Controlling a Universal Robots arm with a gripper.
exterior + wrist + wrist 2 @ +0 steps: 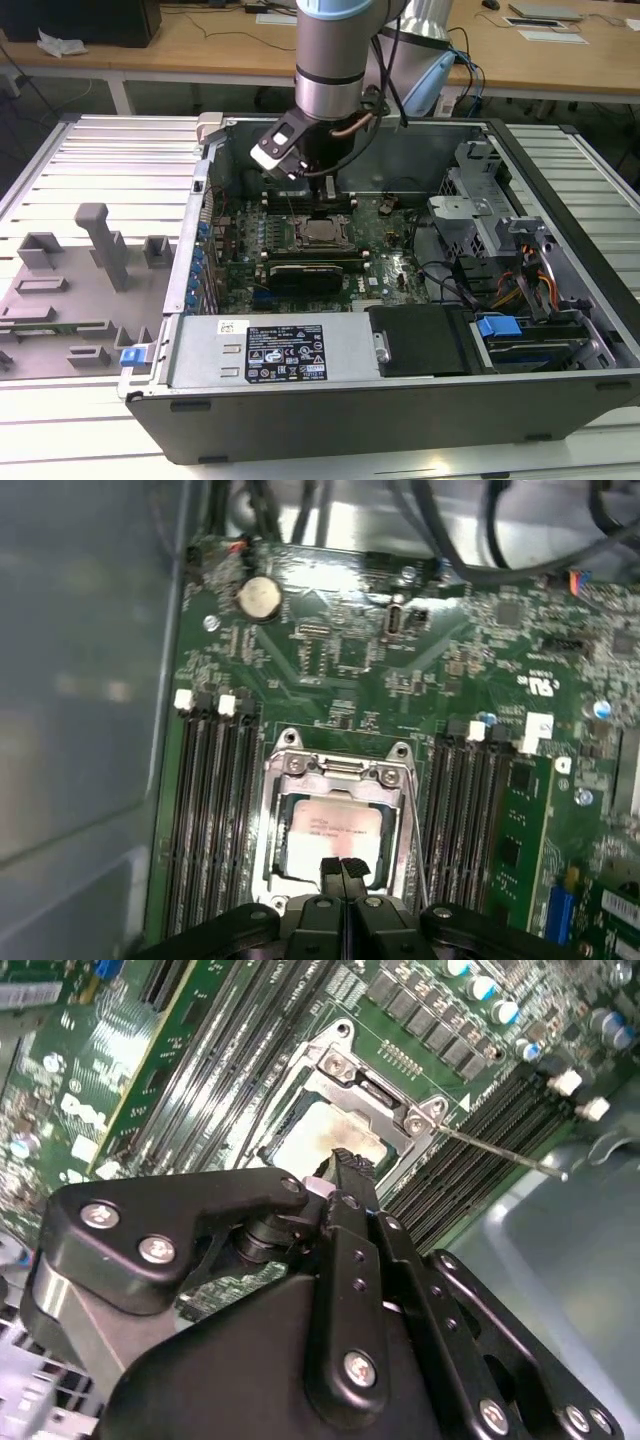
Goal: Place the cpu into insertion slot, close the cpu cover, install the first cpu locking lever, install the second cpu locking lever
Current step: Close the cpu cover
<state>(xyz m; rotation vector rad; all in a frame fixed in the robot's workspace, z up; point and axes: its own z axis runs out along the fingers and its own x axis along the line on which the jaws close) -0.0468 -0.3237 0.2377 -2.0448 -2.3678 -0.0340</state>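
Cpu lies under its metal cover; gripper hangs just above it, jaws pressed together, holding nothing.

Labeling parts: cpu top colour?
Pale silvery-beige; the cpu shows best in the first wrist view.

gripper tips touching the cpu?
Cannot tell. In the first wrist view the shut gripper overlaps the cpu near its edge, but neither contact nor a gap shows plainly.

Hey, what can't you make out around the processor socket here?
Silvery square cpu: part of it, second wrist view, behind the black jaws.
Thin grey metal cpu cover: one side, first wrist view, behind the jaws.
Dark square insertion slot: exterior view, latching too small.
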